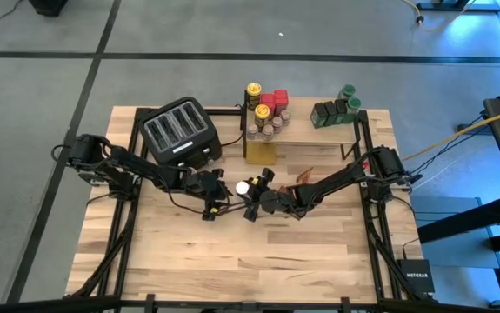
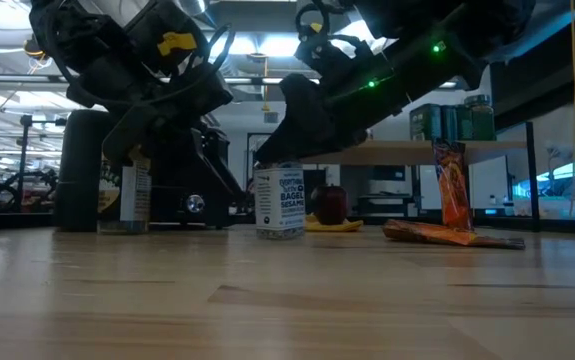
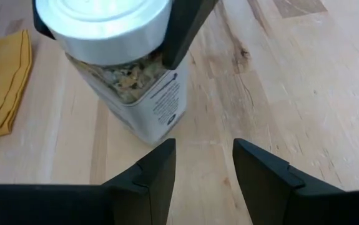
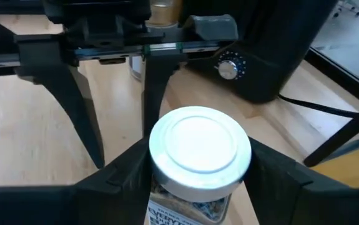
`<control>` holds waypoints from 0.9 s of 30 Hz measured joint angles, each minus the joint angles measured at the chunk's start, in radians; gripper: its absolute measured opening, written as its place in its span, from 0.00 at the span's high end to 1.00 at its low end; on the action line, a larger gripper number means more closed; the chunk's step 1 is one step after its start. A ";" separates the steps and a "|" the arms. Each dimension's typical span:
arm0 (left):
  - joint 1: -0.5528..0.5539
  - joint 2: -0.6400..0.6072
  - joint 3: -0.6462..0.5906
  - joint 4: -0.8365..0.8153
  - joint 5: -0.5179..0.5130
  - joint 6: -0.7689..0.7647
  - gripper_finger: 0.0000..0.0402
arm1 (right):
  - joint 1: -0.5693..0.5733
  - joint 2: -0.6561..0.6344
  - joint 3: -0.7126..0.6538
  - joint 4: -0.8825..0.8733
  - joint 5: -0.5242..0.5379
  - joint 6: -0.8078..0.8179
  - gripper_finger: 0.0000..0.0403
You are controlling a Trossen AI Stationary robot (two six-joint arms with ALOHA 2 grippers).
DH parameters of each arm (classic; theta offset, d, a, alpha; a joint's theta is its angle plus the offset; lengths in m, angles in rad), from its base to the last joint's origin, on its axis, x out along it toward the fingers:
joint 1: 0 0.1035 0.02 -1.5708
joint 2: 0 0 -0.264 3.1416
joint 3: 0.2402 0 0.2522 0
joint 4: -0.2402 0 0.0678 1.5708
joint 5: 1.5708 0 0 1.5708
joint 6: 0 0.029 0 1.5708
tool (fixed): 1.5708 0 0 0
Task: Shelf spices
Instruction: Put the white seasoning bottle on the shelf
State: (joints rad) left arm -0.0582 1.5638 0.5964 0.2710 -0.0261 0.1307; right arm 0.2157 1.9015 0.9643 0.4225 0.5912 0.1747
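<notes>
The right claw (image 4: 198, 164) has its two dark fingers (image 4: 113, 178) around a small clear spice jar with a round white lid (image 4: 199, 150). One finger sits on each side, right under the lid, and both press against the jar. The jar stands upright on the big wooden table (image 1: 258, 261), near the middle, in front of the shelf. It has a white label with blue words (image 2: 280, 205) and pale seeds and flakes inside.

The left claw (image 3: 204, 164) is just beside the same jar, on the other side from the right arm. Its fingers (image 3: 155, 172) are spread apart with a gap between them. They hold nothing and do not touch the jar.

The small wooden shelf on thin black legs (image 1: 306, 132) stands at the back of the table. More spice jars with red, yellow and green lids (image 1: 269, 106) sit on top of it. An orange-brown foil packet (image 2: 437, 233) lies flat on the table by the shelf. A black four-slot toaster (image 1: 180, 130) stands to the shelf's left in the high view.
</notes>
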 joint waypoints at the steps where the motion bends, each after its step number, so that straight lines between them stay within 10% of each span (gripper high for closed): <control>1: 0.000 0.000 0.000 0.000 0.000 0.000 0.62 | 0.000 -0.001 0.000 0.000 0.003 -0.001 0.47; 9: 0.000 0.000 0.000 -0.039 0.000 -0.023 0.62 | 0.049 -0.095 -0.003 -0.048 0.087 -0.024 0.47; 27: 0.000 0.000 0.000 -0.071 -0.023 -0.053 0.62 | 0.115 -0.615 -0.001 -0.415 0.623 -0.044 0.47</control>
State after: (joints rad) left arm -0.0583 1.5635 0.5961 0.1995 -0.0495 0.0776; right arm 0.3310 1.2868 0.9630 0.0078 1.2146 0.1309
